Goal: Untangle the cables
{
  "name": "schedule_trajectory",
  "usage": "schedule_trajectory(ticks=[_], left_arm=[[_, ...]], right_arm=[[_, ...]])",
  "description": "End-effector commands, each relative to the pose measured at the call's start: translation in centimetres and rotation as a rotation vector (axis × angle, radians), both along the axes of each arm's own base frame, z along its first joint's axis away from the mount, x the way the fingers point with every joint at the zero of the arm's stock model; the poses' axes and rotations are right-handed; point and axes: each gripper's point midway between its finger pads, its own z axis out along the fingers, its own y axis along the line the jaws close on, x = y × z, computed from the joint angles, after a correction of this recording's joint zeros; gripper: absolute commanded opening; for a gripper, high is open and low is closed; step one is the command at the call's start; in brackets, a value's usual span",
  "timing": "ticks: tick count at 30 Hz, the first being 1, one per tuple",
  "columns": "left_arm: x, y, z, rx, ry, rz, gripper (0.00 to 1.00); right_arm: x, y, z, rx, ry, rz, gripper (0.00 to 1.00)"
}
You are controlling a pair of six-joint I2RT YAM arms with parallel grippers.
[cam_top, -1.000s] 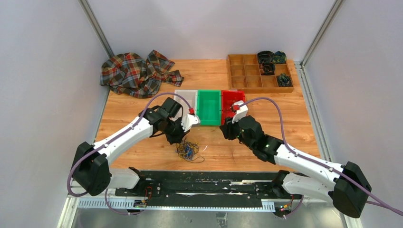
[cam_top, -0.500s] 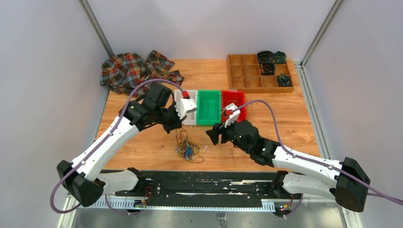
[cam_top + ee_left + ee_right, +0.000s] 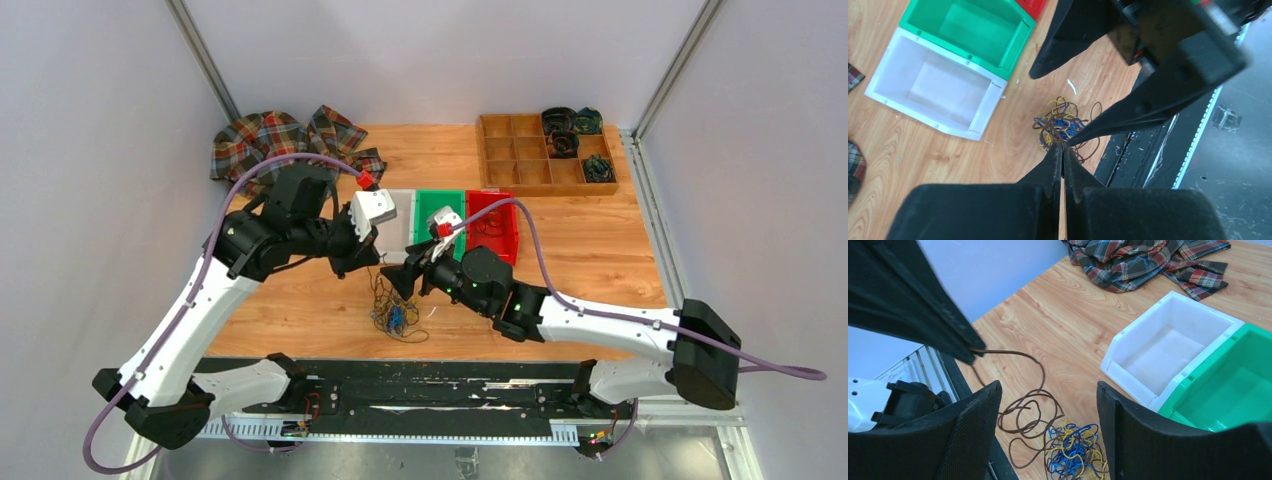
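Observation:
The cables (image 3: 395, 318) lie in a fist-sized blue, yellow and brown tangle on the wood near the table's front edge. My left gripper (image 3: 368, 265) hangs above and behind it, shut on a brown cable (image 3: 1013, 352) that runs down into loose brown loops beside the tangle (image 3: 1073, 450). Its closed tips (image 3: 1063, 147) point at the tangle (image 3: 1063, 125) in the left wrist view. My right gripper (image 3: 403, 275) stands open just right of the left one, above the tangle. Nothing sits between its fingers (image 3: 1048, 386).
A white bin (image 3: 1205, 306), a green bin (image 3: 440, 200) and a red bin (image 3: 495, 225) stand in a row behind the grippers. A plaid cloth (image 3: 280, 145) lies at the back left. A wooden compartment tray (image 3: 545, 155) holding dark coils sits at the back right.
My left gripper closed on the brown cable and rose back-left, drawing it out of the tangle. The right arm swung left to the tangle and its jaws opened wide.

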Motion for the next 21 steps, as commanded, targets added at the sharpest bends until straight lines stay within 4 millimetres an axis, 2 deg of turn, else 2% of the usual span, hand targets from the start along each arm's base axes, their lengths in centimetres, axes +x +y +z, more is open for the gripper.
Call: schedule_trajectory(ticks=[1,9,12,15,21], left_arm=[[-1.0,-0.3,2.7,-0.064,-0.005,-0.02,0.0],[-1.7,-1.0,6.4,-0.137,-0.033,-0.068,0.0],[-1.7,-1.2,8.4,-0.165,-0.064,-0.077,0.0],[-1.3,-1.2,11.4,-0.197,-0.135,-0.066,0.01],[0.0,0.1,19.6,-0.262,-0.397,-0.008,0.0]], right_arm=[[0.1,1.7,1.6,0.065,-0.031,0.018,0.69],[2.1,2.9,-0.3,0.051,-0.036,-0.06,0.64],[2.8,3.3,-2.1,0.008,-0.02,-0.077,0.59],[3.0,3.0,-4.4,-0.021,0.019,-0.095,0.55],[2.8,1.2,-8.5,-0.064,0.079,-0.124,0.53]])
